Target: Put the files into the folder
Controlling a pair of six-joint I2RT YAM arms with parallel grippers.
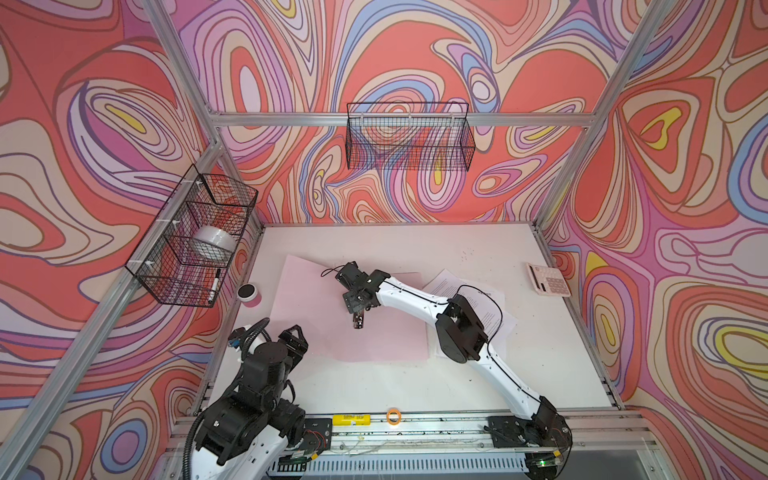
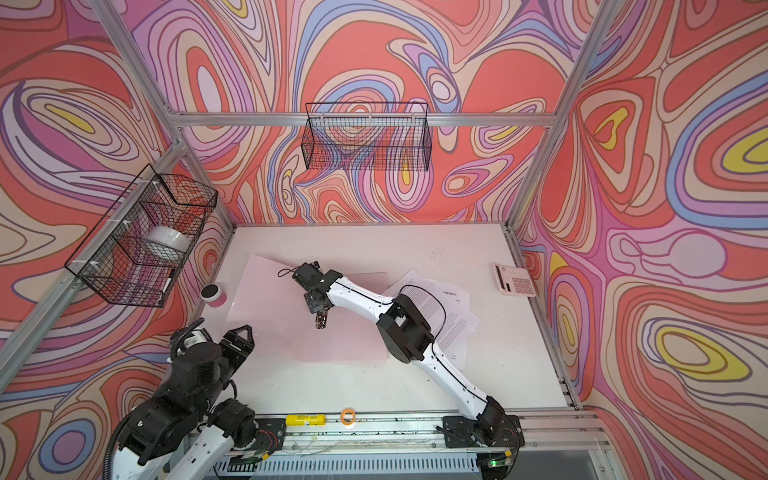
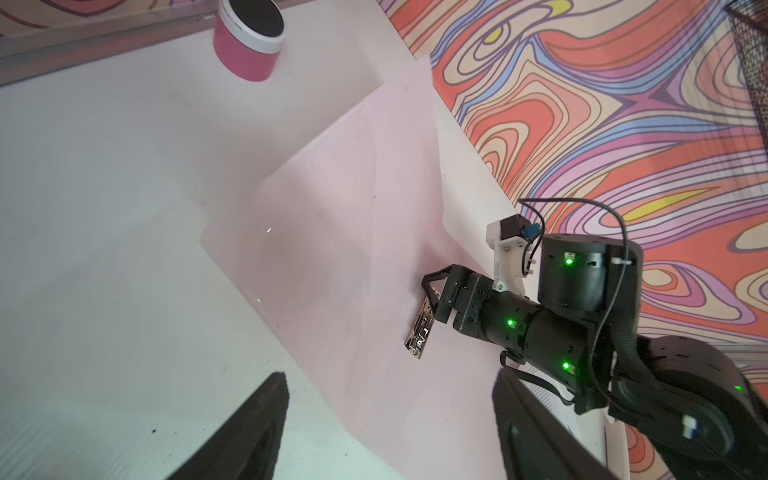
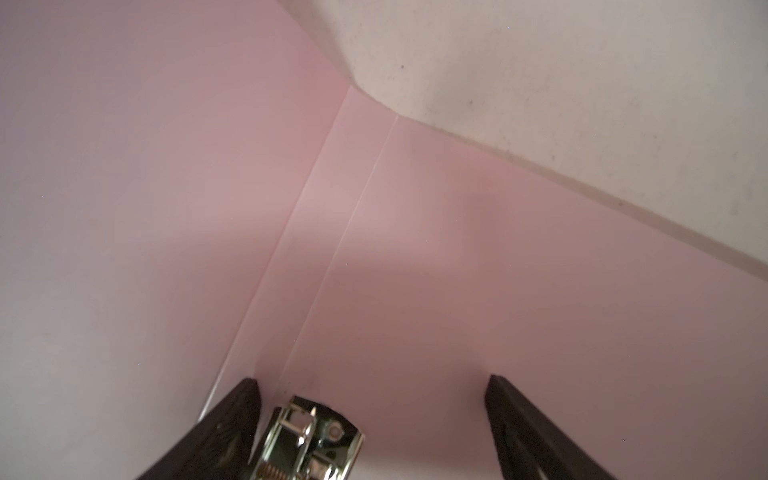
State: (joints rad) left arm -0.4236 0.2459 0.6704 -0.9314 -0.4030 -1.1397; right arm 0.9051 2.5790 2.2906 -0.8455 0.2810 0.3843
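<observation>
The pale-pink folder (image 1: 307, 299) lies open on the bench (image 1: 415, 386); the right gripper (image 4: 372, 379) hangs low over its spine, jaws wide, the metal clip (image 4: 311, 440) between them beside one finger; the files (image 1: 440, 284) lie just right of the folder, partly under the right arm; the left gripper (image 3: 388, 374), wide and empty, sits at the bench's near left.

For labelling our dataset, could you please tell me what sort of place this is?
Probably a robot test booth staged as an office desk: aluminium frame, patterned walls, and a calculator and pink folder on the white table.
</observation>
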